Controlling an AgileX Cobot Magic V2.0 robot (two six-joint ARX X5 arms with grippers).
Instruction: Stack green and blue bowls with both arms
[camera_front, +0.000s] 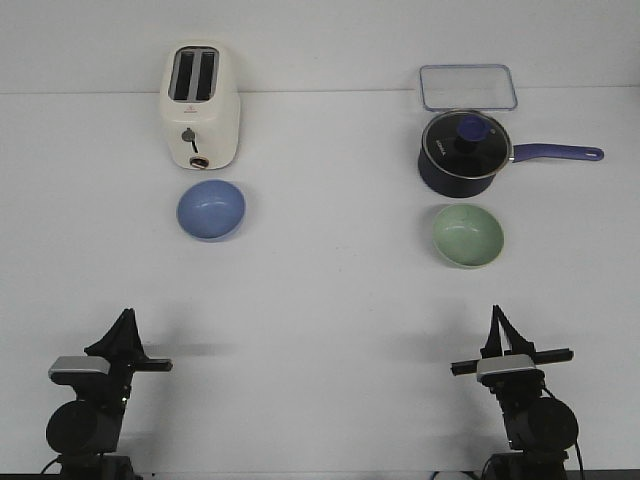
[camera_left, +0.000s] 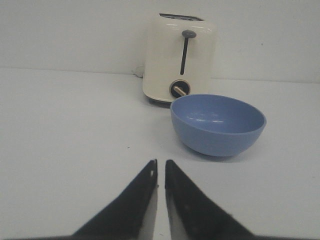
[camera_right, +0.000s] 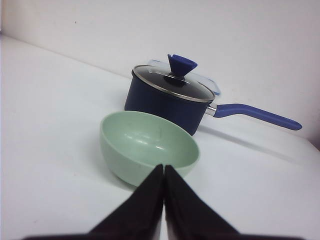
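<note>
The periwinkle blue bowl (camera_front: 211, 210) stands upright on the white table at the left, just in front of the toaster; it also shows in the left wrist view (camera_left: 218, 124). The pale green bowl (camera_front: 467, 236) stands upright at the right, in front of the saucepan, and shows in the right wrist view (camera_right: 148, 145). My left gripper (camera_front: 126, 318) (camera_left: 160, 164) is shut and empty, well short of the blue bowl. My right gripper (camera_front: 496, 314) (camera_right: 164, 168) is shut and empty, short of the green bowl.
A cream toaster (camera_front: 200, 106) stands behind the blue bowl. A dark navy saucepan (camera_front: 462, 153) with a glass lid has its handle pointing right. A clear lidded container (camera_front: 467, 87) lies behind it at the table's far edge.
</note>
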